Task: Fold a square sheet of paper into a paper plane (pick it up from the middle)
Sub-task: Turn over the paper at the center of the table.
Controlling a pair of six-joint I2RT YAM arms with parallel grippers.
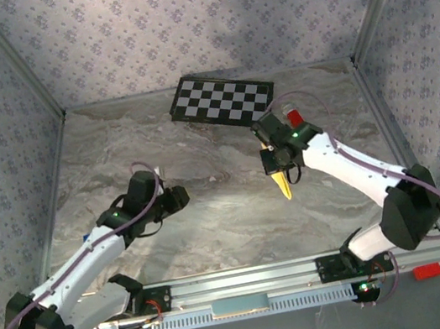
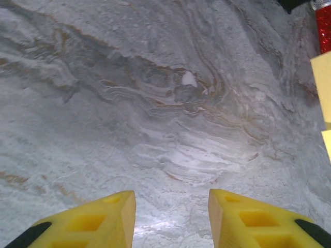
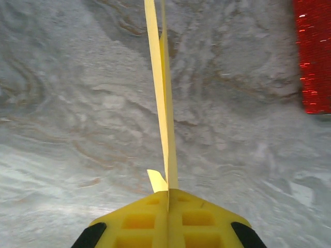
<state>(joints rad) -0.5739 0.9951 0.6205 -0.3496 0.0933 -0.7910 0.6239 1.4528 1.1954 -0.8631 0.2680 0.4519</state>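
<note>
Right end effector point(image 3: 168, 199) pinches the paper plane point(image 3: 164, 103) edge-on, just below the checkerboard panel point(image 1: 223, 98); left end effector point(image 2: 170, 200) stands part-open, empty; so thin a hold may let it slip.

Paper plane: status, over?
Right pincer shut on paper plane. Left pincer open, empty. Red tube apart from it, not in the way.

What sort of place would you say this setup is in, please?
Probably a lab test cell for robot manipulation: a checkerboard panel lies on the marbled tabletop, patterned walls box it in, and an aluminium rail runs along the near edge.
</note>
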